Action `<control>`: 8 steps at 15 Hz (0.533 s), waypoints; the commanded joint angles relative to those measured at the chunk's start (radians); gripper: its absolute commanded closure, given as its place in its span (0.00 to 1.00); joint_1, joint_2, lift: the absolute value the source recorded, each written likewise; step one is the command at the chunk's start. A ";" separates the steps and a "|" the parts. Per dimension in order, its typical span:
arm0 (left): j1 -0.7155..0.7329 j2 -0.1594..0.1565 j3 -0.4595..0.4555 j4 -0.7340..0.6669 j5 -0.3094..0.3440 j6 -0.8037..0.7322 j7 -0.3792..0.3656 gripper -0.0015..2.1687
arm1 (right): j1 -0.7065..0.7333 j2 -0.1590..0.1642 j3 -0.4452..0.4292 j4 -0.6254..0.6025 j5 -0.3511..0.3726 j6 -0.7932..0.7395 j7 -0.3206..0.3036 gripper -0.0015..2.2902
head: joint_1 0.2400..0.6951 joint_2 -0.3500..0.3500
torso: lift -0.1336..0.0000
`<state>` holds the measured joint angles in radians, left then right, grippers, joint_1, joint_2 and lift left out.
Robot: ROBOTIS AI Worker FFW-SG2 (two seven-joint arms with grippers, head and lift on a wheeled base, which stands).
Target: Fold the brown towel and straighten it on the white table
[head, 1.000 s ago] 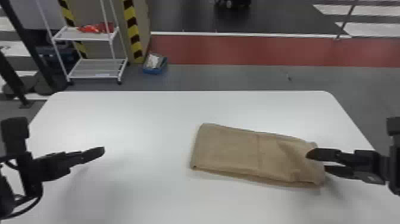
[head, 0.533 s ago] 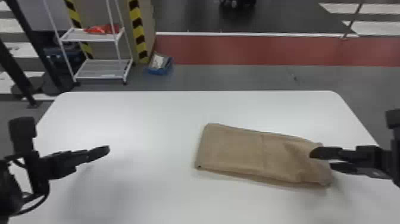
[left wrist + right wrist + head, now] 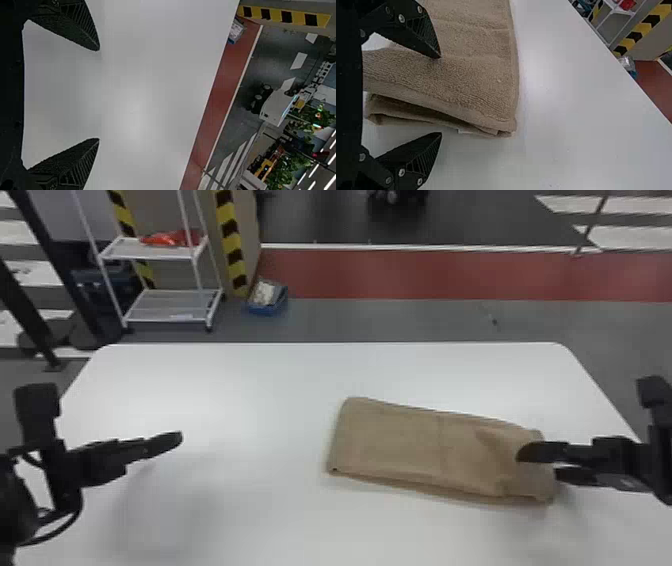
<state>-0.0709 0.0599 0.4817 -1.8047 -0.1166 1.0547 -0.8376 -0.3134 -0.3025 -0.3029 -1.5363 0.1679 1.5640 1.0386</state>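
Most of the folding seems done, the brown towel point(image 3: 400, 445) lying in layers on the desk point(image 3: 260, 510) by the right gripper point(image 3: 441, 95), fingers parted like the empty left gripper point(image 3: 99, 94), its skewed layers left to straighten.

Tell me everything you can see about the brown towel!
The brown towel looks soft and fuzzy. It's folded into a longish rectangle with stacked layers, a smooth hem and wrinkles near its right end. It lies flat but a little slanted on the white table, right of the middle. The robot's open right hand is at that end; I can't tell whether it touches the towel.
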 commanded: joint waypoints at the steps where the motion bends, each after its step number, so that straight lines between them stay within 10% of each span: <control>1: -0.007 0.005 0.001 0.013 -0.001 0.000 0.002 0.03 | -0.013 -0.001 0.013 0.021 0.013 0.008 0.015 0.17 | 1.00 0.51 | 0.07; 8: -0.012 0.005 -0.003 0.021 -0.001 -0.006 0.000 0.03 | -0.024 -0.001 0.004 0.030 0.030 0.008 0.069 0.47 | 1.00 0.52 | 0.07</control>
<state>-0.0825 0.0644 0.4802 -1.7841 -0.1181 1.0486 -0.8362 -0.3377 -0.3033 -0.2921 -1.5063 0.1973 1.5640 1.1030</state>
